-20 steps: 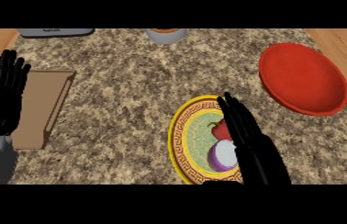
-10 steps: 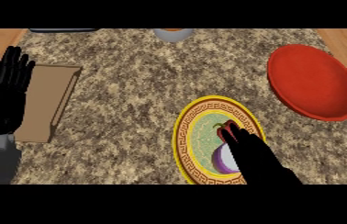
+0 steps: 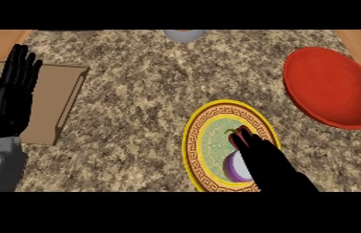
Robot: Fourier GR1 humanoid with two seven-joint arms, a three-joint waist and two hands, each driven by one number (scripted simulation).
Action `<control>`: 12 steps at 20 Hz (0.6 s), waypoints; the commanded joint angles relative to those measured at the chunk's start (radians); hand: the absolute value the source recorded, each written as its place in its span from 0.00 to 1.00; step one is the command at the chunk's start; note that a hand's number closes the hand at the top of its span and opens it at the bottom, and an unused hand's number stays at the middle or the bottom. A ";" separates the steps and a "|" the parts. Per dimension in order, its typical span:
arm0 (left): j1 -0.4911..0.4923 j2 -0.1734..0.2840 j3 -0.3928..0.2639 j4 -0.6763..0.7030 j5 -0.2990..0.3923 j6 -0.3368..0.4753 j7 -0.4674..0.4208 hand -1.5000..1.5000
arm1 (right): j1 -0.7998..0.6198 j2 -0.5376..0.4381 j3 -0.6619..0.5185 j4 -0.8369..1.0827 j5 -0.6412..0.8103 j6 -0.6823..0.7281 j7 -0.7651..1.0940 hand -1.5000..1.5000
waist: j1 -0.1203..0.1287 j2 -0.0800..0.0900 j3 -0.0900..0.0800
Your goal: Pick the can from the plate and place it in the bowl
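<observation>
Left hand (image 3: 17, 91): we see it at the left edge, fingers straight and pointing up, holding nothing, resting partly over the brown board.
Brown board (image 3: 60, 100): we note a flat tan-brown piece with a raised rim, lying on the counter just right of the left hand, its left part hidden by that hand.
Counter (image 3: 141, 84): speckled stone top in brown and grey; everything we list lies on it.
Grey object (image 3: 185, 34): at the top edge near the middle, mostly cut off; we cannot tell what it is.
Plate (image 3: 201, 132): yellow rim with a dark patterned band and a pale green centre, lower middle of the view, well apart from the board.
Can (image 3: 238, 166): we see 1 purple-and-white rounded shape on the plate's centre, touching the right hand and partly hidden by it; a small red and green patch shows just above it.
Right hand (image 3: 271, 167): it comes in from the lower edge over the plate, fingers stretched forward and close together, lying over the can's right side; we cannot tell whether any of them wrap around it.
Bowl (image 3: 325, 91): red, at the right edge, partly cut off, well apart from the plate and from the right hand.
</observation>
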 commanded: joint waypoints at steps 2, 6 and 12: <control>0.003 0.003 0.016 0.006 0.008 -0.020 0.002 0.50 | -0.007 0.052 -0.018 -0.027 -0.066 0.117 0.227 0.00 | 0.007 0.003 0.001; -0.007 -0.021 0.004 0.013 -0.017 0.001 -0.010 0.50 | 0.023 0.079 -0.023 0.076 -0.030 0.073 0.166 0.00 | 0.009 0.004 0.002; -0.046 -0.043 0.007 0.074 -0.035 -0.004 -0.041 0.50 | 0.134 0.047 -0.019 0.113 0.045 0.041 0.043 0.00 | -0.001 0.005 0.003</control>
